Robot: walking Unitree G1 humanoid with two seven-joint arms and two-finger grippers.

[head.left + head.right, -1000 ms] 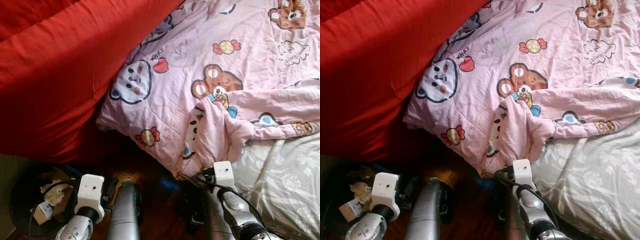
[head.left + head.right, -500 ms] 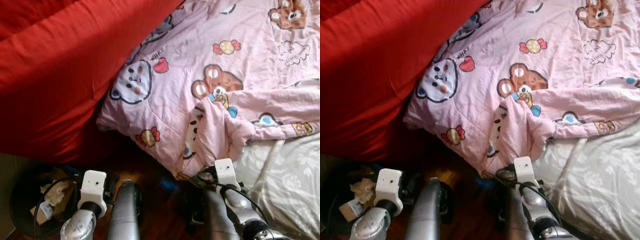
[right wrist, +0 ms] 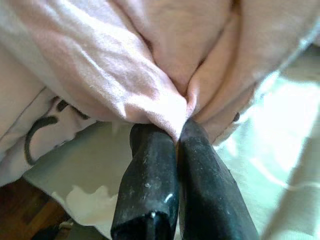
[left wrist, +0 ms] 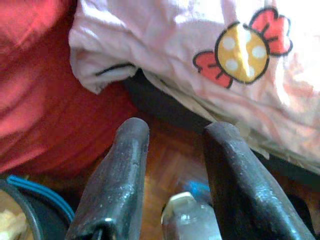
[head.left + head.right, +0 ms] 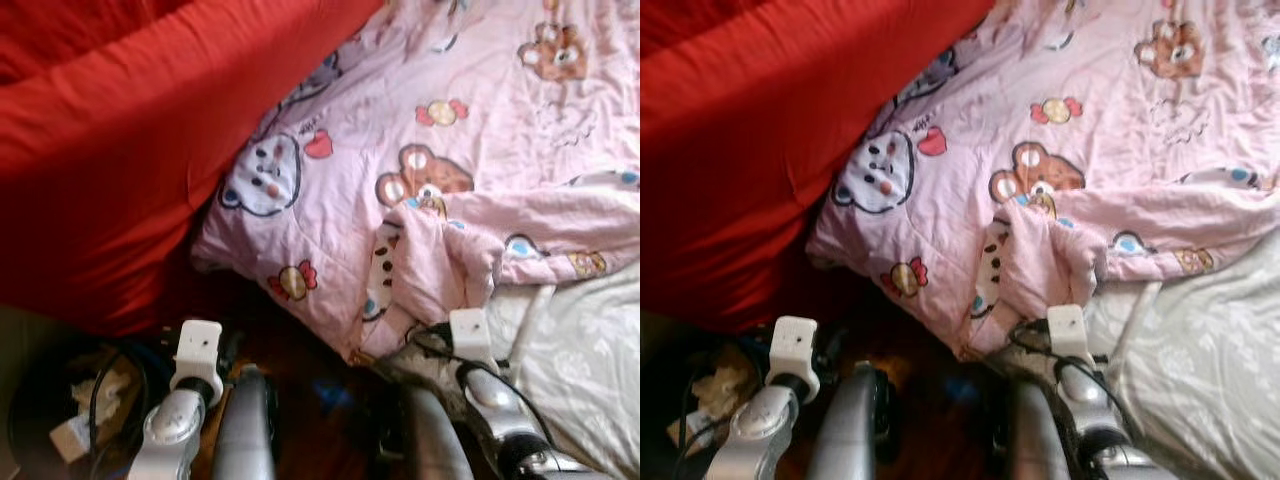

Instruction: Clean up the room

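Pink quilt [image 5: 420, 180], on bed beside red duvet [image 5: 110, 150].
Right gripper [image 3: 177, 131] pinched tight on quilt's folded corner; left gripper [image 4: 172, 132] parted, empty, below quilt's edge over wood floor [image 4: 170, 155].

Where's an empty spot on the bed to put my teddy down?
The pale sheet is bare, bordered by the pink quilt above it. The quilt's bunched fold by the right gripper is crowded.
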